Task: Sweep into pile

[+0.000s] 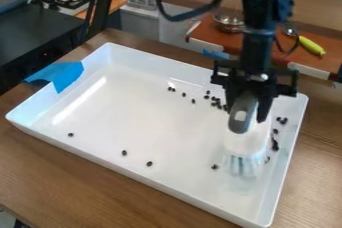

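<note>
My gripper (248, 114) hangs over the right part of the white tray (133, 117), shut on the grey handle of a white brush (246, 142). The brush points down, its pale bristles at or just above the tray floor near the right wall. Small dark beans (215, 101) lie in a loose cluster left of the gripper, toward the back. Several more beans are strung along the right wall beside the brush. One bean (214, 166) lies just left of the bristles, and a few are scattered near the front wall.
Blue tape (65, 74) holds the tray's left rim to the wooden table (80, 182). Behind the tray stands an orange-brown surface (267, 47) with a metal bowl (228, 22) and a yellow-green object (312, 46). A dark counter (40, 34) is at the left.
</note>
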Available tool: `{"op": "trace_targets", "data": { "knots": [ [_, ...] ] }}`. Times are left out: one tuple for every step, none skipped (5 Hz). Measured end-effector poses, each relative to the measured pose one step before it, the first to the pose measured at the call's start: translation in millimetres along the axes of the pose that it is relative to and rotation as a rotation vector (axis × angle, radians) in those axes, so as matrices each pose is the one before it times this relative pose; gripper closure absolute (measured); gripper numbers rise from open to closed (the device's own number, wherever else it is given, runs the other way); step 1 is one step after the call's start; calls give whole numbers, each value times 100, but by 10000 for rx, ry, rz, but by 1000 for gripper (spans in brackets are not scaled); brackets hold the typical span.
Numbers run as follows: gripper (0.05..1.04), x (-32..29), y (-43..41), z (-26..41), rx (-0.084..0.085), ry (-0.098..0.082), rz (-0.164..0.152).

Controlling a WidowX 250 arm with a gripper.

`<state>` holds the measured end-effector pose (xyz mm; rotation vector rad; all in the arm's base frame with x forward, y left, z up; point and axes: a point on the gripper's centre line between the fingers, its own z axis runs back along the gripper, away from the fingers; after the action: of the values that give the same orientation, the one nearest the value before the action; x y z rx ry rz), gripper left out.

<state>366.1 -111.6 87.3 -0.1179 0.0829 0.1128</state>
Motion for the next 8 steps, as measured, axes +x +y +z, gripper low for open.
{"op": "trace_targets", "data": {
  "knots": [
    [595, 351, 3250, 4471, -874, -509, 218],
    [595, 573, 3530, 2547, -420, -362, 229],
    [595, 733, 3622, 452, 140, -308, -42],
    [595, 626, 4226, 208, 482, -436, 270],
    [595, 491, 2470, -503, 454, -90, -189],
    [595, 365, 3335, -1724, 711, 238, 459],
    [595, 435, 633, -1236, 614, 273, 61],
    [595, 201, -868, -751, 421, 355, -94]
  ]
}}
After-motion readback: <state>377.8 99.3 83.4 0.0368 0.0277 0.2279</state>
